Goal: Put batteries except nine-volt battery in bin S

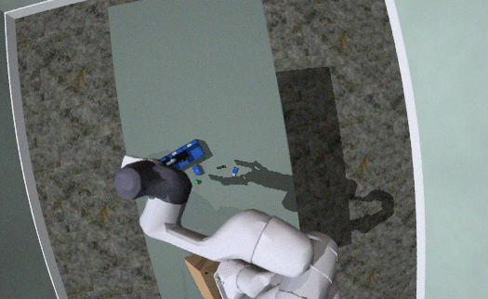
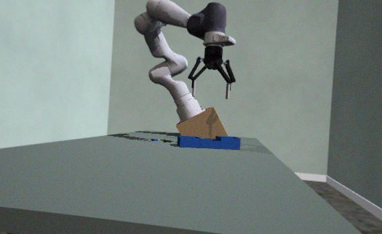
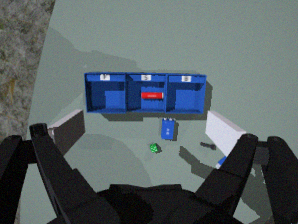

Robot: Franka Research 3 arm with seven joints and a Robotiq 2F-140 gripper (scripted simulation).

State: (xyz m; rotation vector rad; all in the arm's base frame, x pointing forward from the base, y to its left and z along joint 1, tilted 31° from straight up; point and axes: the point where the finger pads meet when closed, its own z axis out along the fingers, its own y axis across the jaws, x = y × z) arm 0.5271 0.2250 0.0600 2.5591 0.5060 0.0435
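- Our gripper (image 2: 210, 89) hangs high over the bins (image 3: 145, 92), fingers wide apart, holding nothing
- Red item (image 3: 153, 95) already lies in the mid bin; bin labels too small to read, so we could pick the wrong bin
- Blue battery (image 3: 169, 128) sits just in front of the bins; a sloppy descent could knock it or the bins
- Green bit (image 3: 154, 148) & dark piece (image 3: 208, 144) nearby; types unclear, so we might grab the 9V by mistake

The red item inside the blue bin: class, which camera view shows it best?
The wrist view: the red item lies plainly in the blue bin's middle compartment. The exterior view shows only the bin's side; in the top view the arm partly covers the bin.
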